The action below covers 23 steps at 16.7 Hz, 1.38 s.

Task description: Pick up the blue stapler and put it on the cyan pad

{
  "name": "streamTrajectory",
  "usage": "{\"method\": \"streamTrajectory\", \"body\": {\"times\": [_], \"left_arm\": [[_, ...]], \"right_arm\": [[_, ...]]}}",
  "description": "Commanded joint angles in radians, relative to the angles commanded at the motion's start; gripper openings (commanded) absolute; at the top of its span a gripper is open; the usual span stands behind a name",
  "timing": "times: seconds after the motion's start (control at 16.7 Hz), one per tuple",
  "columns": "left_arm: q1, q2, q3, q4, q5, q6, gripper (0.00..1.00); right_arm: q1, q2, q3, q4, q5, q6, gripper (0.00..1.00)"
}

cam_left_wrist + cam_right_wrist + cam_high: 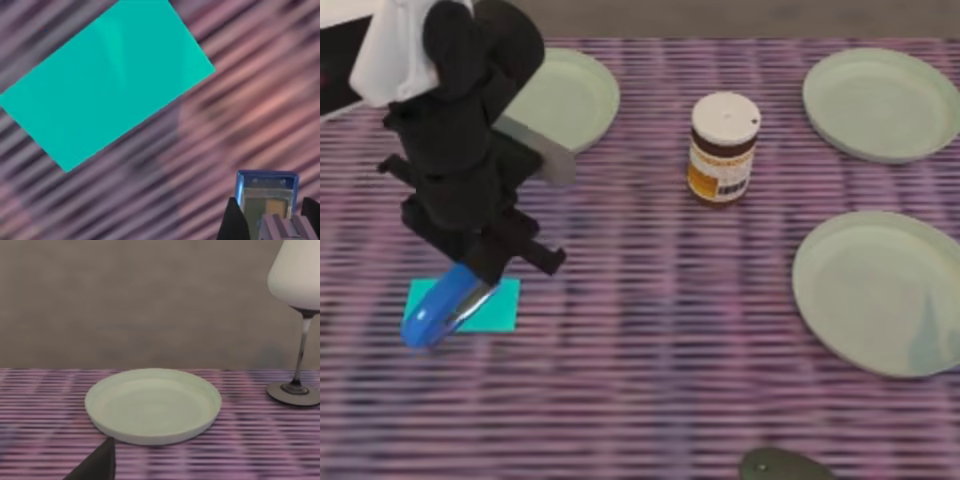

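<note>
The AgileX left gripper [480,272] hangs over the left side of the purple-striped table [650,330], its fingers clamped on the blue stapler [442,305]. The stapler tilts down across the cyan pad [498,308], its free end past the pad's front edge; whether it touches the pad cannot be told. In the left wrist view the stapler's end [267,192] sits between the dark fingers [232,222], the pad [105,82] beyond. A pill bottle [723,148] stands mid-table among three pale green plates [880,290]. The right gripper [97,465] is parked near a plate; its opening cannot be told.
</note>
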Motion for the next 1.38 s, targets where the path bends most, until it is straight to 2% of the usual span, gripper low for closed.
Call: {"method": "streamTrajectory", "body": {"times": [0.36, 0.6, 0.78, 1.14, 1.38], "left_arm": [[0.018, 0.072, 0.075, -0.006, 0.009, 0.614, 0.00], [0.033, 0.077, 0.105, 0.015, 0.015, 0.869, 0.00], [0.040, 0.068, 0.111, 0.030, 0.017, 0.947, 0.00], [0.035, 0.070, 0.105, 0.033, 0.016, 0.952, 0.00], [0.055, 0.099, 0.018, 0.147, 0.016, 0.970, 0.00]], "right_arm": [[0.000, 0.000, 0.000, 0.000, 0.000, 0.000, 1.00], [0.000, 0.000, 0.000, 0.000, 0.000, 0.000, 1.00], [0.000, 0.000, 0.000, 0.000, 0.000, 0.000, 1.00], [0.000, 0.000, 0.000, 0.000, 0.000, 0.000, 1.00], [0.000, 0.000, 0.000, 0.000, 0.000, 0.000, 1.00]]}}
